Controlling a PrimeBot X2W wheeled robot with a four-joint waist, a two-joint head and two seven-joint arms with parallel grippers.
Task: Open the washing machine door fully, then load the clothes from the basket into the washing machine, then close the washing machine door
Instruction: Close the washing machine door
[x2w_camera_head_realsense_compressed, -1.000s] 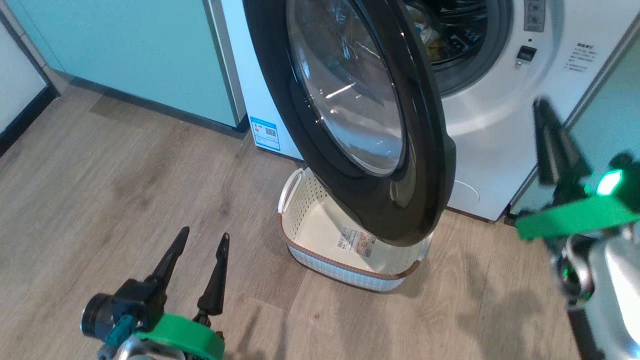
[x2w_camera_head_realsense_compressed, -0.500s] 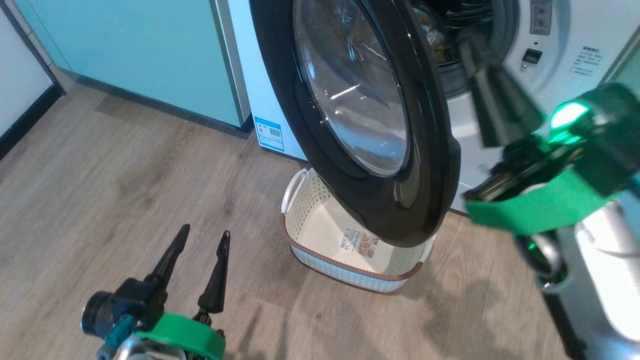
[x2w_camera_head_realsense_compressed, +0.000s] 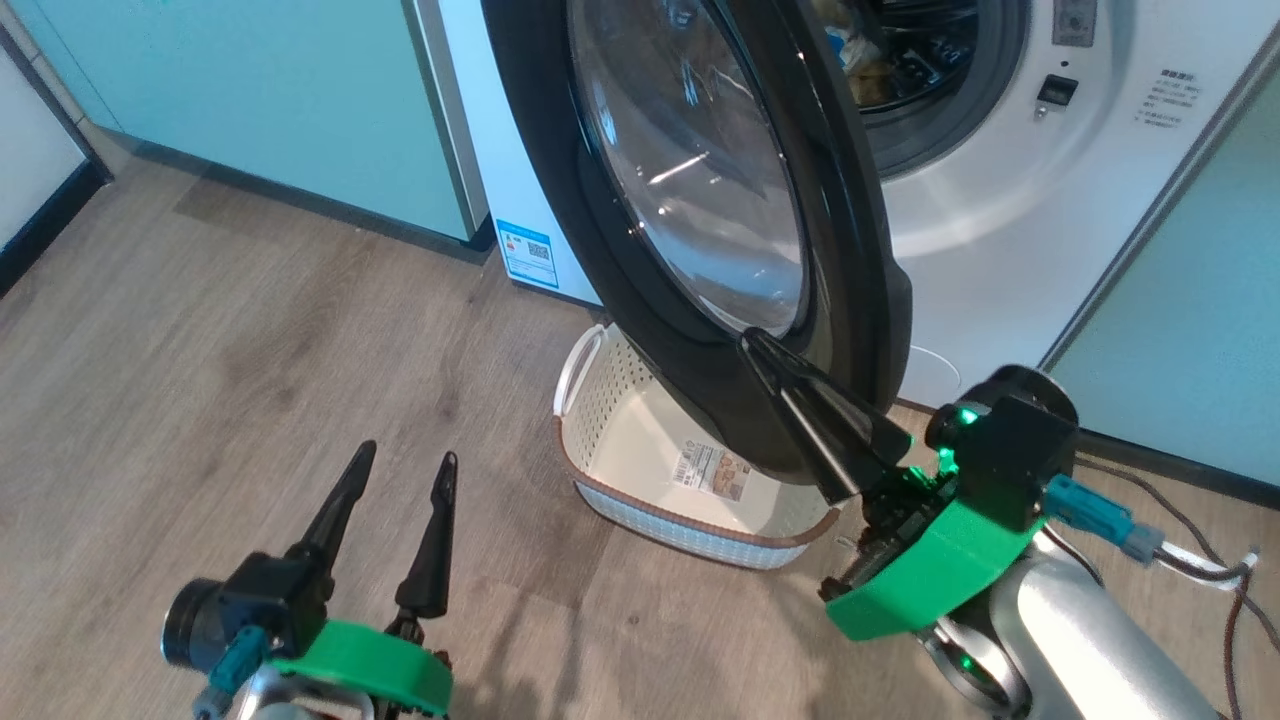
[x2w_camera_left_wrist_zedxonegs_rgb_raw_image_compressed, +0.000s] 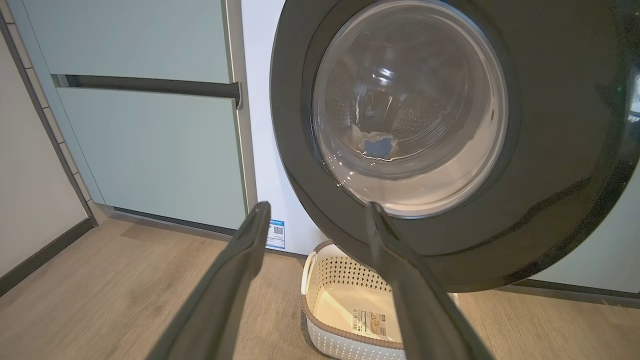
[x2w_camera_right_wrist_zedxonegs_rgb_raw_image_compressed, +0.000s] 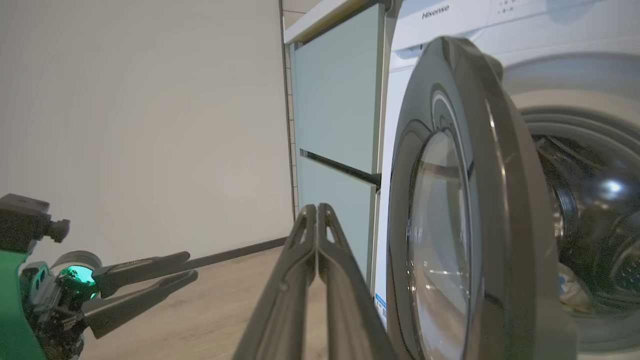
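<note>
The washing machine door (x2w_camera_head_realsense_compressed: 860, 250) stands partly open, its glossy black ring and glass window hanging over the basket (x2w_camera_head_realsense_compressed: 600, 400). The cream basket sits on the floor against the washing machine (x2w_camera_head_realsense_compressed: 1000, 220) and holds just a label. Clothes (x2w_camera_head_realsense_compressed: 860, 60) lie in the steel drum, and through the glass (x2w_camera_left_wrist_zedxonegs_rgb_raw_image_compressed: 377, 145) they appear as a pale heap with a blue piece. My right gripper (x2w_camera_head_realsense_compressed: 752, 342) is shut with nothing in it, its tip close to the door's lower outer face; contact is unclear. My left gripper (x2w_camera_head_realsense_compressed: 406, 456) is open over the floor, left of the basket.
Pale green cabinet panels (x2w_camera_head_realsense_compressed: 250, 110) flank the washer on the left and right (x2w_camera_head_realsense_compressed: 1200, 330). A white wall with a dark skirting (x2w_camera_head_realsense_compressed: 40, 230) runs along the far left. A cable (x2w_camera_head_realsense_compressed: 1190, 560) trails over the wood floor behind my right arm.
My right arm has swung from up near the drum opening down to the door's lower edge, staying shut. The left gripper has not moved. The door and basket stand as before.
</note>
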